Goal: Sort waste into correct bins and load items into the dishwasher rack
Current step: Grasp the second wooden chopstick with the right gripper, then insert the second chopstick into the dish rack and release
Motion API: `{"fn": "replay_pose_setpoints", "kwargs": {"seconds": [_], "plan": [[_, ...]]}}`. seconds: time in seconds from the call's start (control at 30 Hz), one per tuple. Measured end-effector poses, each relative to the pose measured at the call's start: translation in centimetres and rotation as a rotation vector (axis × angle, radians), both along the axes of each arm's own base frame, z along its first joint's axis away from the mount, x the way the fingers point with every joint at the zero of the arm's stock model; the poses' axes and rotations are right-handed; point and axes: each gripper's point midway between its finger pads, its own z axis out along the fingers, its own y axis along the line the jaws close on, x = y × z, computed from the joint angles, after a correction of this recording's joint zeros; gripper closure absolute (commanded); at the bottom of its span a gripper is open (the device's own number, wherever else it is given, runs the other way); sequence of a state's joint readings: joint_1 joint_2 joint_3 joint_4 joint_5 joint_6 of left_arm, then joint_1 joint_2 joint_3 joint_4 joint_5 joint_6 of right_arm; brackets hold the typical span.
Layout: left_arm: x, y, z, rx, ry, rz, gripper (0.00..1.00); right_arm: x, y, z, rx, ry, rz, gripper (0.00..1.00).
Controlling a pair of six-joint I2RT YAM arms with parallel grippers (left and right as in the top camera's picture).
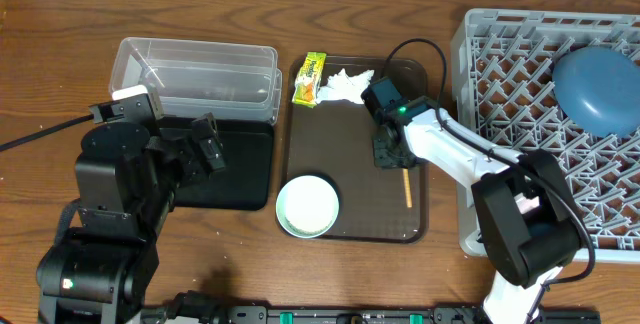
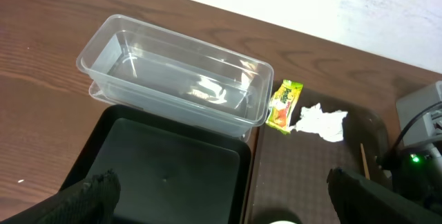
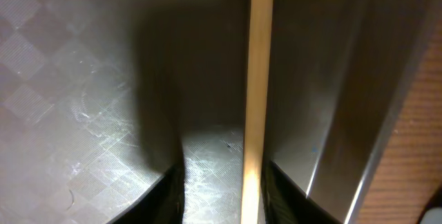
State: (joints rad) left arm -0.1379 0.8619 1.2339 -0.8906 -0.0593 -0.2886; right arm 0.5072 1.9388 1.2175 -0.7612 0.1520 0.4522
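One wooden chopstick (image 1: 406, 186) lies on the brown serving tray (image 1: 350, 154). My right gripper (image 1: 388, 154) is down on the tray. In the right wrist view its fingers (image 3: 221, 182) are apart and straddle the chopstick (image 3: 257, 79), which runs along the right finger. The yellow-green wrapper (image 1: 309, 78) and the white tissue (image 1: 345, 86) lie at the tray's far end. The pale green-white bowl (image 1: 307, 205) sits at its near left. The large blue bowl (image 1: 598, 89) lies upside down in the grey rack (image 1: 520, 114). My left gripper (image 2: 221, 179) is open and empty above the black tray (image 1: 235, 169).
The clear tub (image 1: 195, 74) stands behind the black tray and shows in the left wrist view (image 2: 179, 79). The rack fills the right side, close to the brown tray's right rim. A cable loops over the tray's far right corner.
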Motion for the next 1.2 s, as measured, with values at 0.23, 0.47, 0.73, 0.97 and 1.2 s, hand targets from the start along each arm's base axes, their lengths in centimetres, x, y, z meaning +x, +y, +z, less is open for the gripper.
{"fn": "replay_pose_setpoints", "kwargs": {"seconds": [0.23,0.47,0.73,0.97,1.2], "plan": [[0.0,0.0,0.0,0.000,0.000,0.000,0.02,0.3,0.2,-0.1,0.005,-0.001,-0.013,0.99],[0.0,0.0,0.0,0.000,0.000,0.000,0.02,-0.5,-0.4,1.5,0.013,-0.005,-0.019,0.99],[0.0,0.0,0.0,0.000,0.002,0.000,0.02,2.2,-5.7,14.6,0.072,-0.367,-0.125,0.99],[0.0,0.0,0.0,0.001,0.002,0.000,0.02,3.4,-14.2,17.9,-0.019,-0.463,-0.238,0.99],[0.0,0.0,-0.1,0.001,0.003,0.000,0.02,4.9,-16.0,13.5,0.004,-0.368,-0.198,0.99]]}}
